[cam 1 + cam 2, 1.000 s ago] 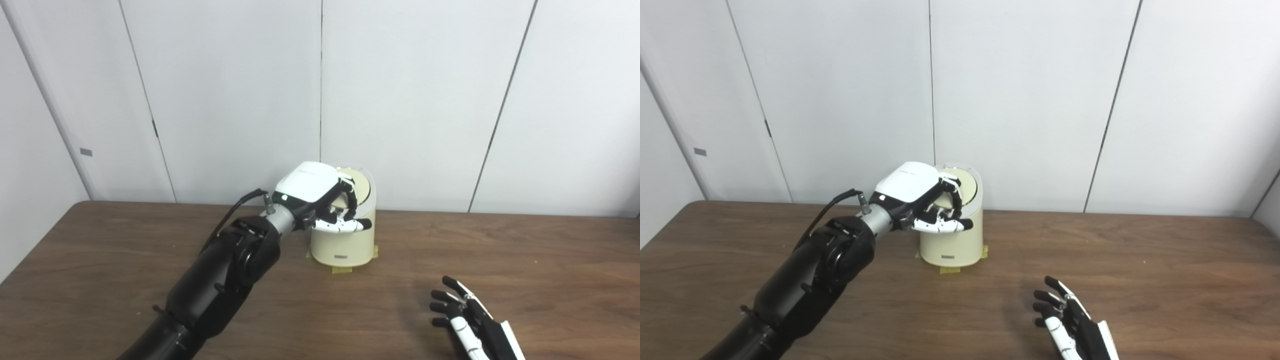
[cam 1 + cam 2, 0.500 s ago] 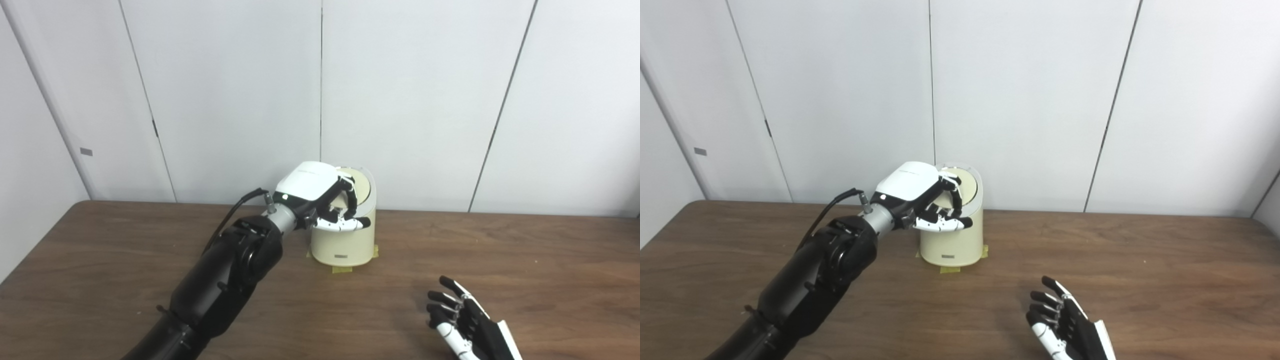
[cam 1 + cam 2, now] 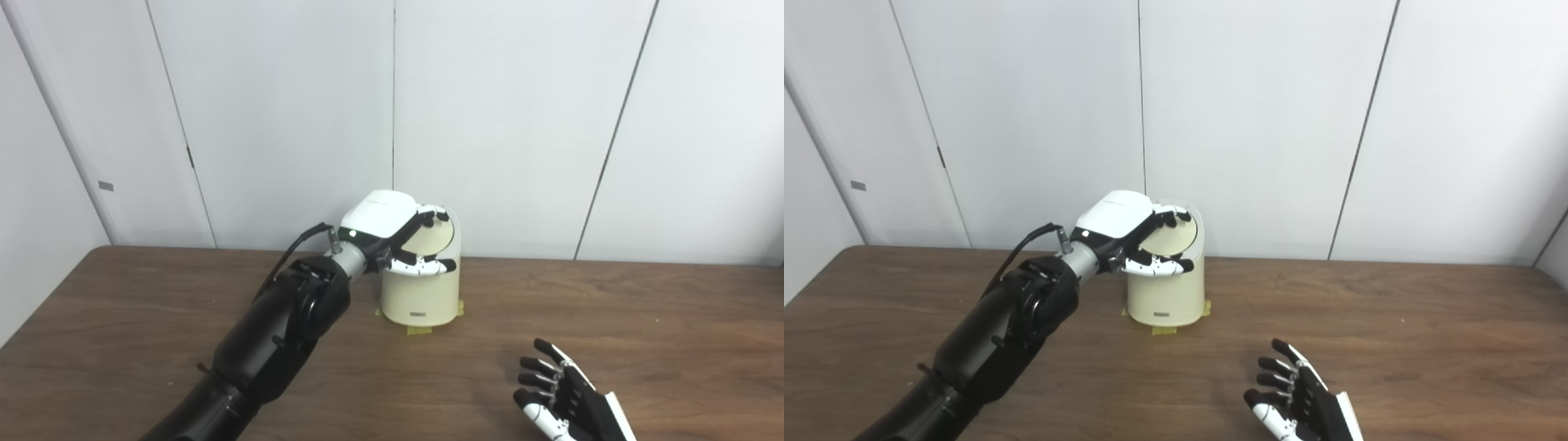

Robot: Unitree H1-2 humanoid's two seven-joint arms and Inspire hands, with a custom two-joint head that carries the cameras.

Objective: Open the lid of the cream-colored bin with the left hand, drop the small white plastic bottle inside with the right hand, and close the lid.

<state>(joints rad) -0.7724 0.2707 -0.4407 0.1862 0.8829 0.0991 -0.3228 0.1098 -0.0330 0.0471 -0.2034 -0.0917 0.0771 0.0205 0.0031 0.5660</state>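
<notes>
**Bin lid is being touched by the left hand**

A cream-colored bin [image 3: 420, 299] is being kept on a brown wooden surface [image 3: 643, 318], near the back, close to a white wall [image 3: 508, 110]. Bits of yellow tape [image 3: 419, 331] are being seen under the bin's bottom edge, stuck to the surface.

The bin's lid [image 3: 436, 236] is being seen tipped up toward the cameras, so its round cream face is being shown. It cannot be told if the lid is fully shut or a little open.

The left hand [image 3: 392, 228] is being held over the top of the bin, coming from the bin's left side. Its fingers [image 3: 429, 214] are being stretched over the upper edge of the lid and are touching it. The thumb [image 3: 424, 266] is being stretched out lower down, across the front of the bin just under the lid. The fingers and thumb are being held open over the lid (it is not a tight squeeze, as far as can be seen).

The right hand [image 3: 1301, 404] is being held low over the surface at the front right, well apart from the bin. Its fingers [image 3: 1274, 366] are being spread apart, and nothing is being held in them.

The small white plastic bottle is not being seen in either view, so its place cannot be told.
</notes>
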